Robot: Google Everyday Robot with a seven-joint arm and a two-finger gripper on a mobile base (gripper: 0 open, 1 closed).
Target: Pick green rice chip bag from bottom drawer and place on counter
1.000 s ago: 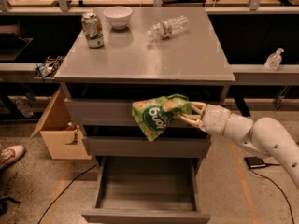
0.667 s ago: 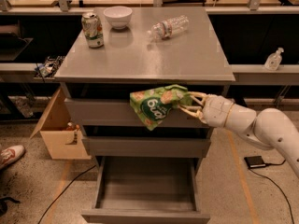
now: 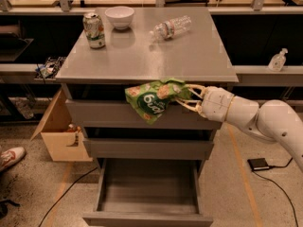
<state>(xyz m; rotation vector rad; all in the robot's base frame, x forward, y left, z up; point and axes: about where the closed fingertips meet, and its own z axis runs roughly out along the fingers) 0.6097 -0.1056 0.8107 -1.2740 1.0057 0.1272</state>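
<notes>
My gripper (image 3: 185, 97) comes in from the right and is shut on the green rice chip bag (image 3: 152, 99). The bag is light green with a dark green round logo and hangs in the air in front of the top drawer, just below the counter's front edge. The counter (image 3: 142, 58) is the flat grey top of the cabinet. The bottom drawer (image 3: 147, 193) stands pulled out and shows a bare tray.
On the counter stand a green-and-white can (image 3: 94, 30), a white bowl (image 3: 119, 17) and a lying plastic bottle (image 3: 171, 27) at the back. A cardboard box (image 3: 60, 134) sits left of the cabinet. A shoe (image 3: 10, 157) is at far left.
The gripper has lifted the bag upward, from in front of the upper drawers to just under the counter's front edge.
</notes>
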